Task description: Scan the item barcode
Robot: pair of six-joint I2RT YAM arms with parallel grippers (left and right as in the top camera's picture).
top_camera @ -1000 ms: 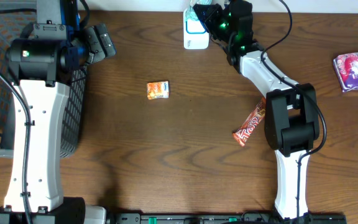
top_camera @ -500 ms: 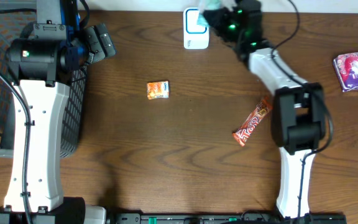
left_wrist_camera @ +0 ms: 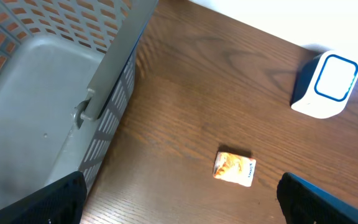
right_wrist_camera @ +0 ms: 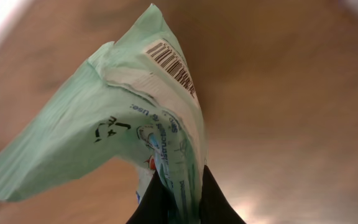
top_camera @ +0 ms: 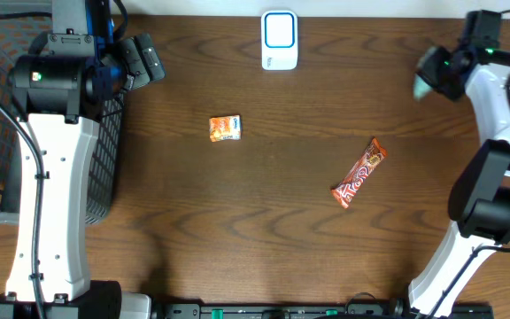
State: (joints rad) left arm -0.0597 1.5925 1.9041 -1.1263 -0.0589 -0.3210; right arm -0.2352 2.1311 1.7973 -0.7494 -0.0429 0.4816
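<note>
Pale green film is what your right hand (top_camera: 439,71) carries: from overhead the packet (top_camera: 423,86) hangs above the worktop (top_camera: 282,230) near its right end, well apart from the scanner (top_camera: 280,40) at the far edge. No read looks possible from there, and a low sweep towards the scanner could clip the candy bar (top_camera: 359,173). In the left wrist view your left hand (left_wrist_camera: 182,208) is spread wide and empty beside the basket (left_wrist_camera: 36,93), with the orange sachet (left_wrist_camera: 234,169) lying ahead of it; I doubt it could rescue a drop. The right wrist view shows the fingers (right_wrist_camera: 148,208) pinching just one thin fold of the packet, with the barcode (right_wrist_camera: 171,65) on creased film at the free end. A fast swing may let it slide out, or the crumple may spoil the scan.
</note>
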